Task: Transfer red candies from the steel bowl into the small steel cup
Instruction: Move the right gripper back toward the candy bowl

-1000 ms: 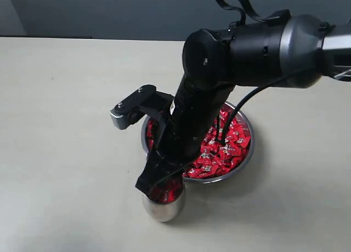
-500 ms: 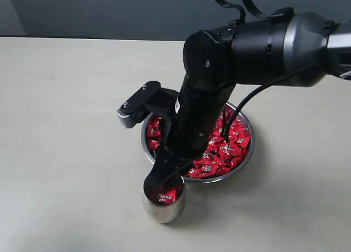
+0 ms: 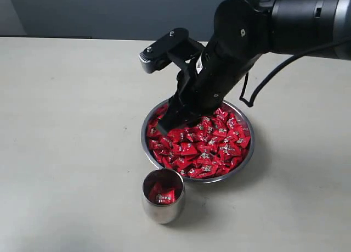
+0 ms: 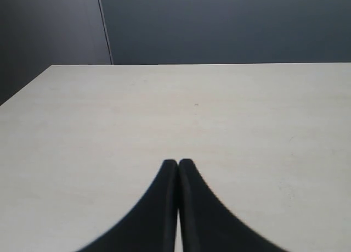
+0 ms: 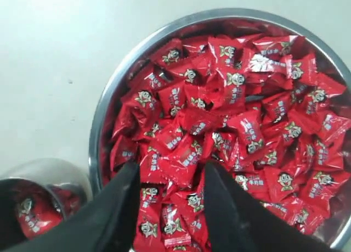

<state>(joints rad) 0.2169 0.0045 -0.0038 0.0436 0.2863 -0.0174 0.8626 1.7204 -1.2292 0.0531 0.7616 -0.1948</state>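
— Arm pose?
— Your right gripper (image 5: 171,171) angles down over the steel bowl (image 3: 253,144), fingers parted, nothing between them. Your left gripper (image 4: 177,164) is pinched closed, empty, above the table (image 4: 230,109).
— Containers?
— The bowl lies under the right tips, heaped with red candies (image 3: 205,145) in shiny wrappers with white marks. The small steel cup (image 3: 163,209) stands just beside the bowl, a few candies inside.

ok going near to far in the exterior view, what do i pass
small steel cup → steel bowl full of red candies → bare table → dark wall
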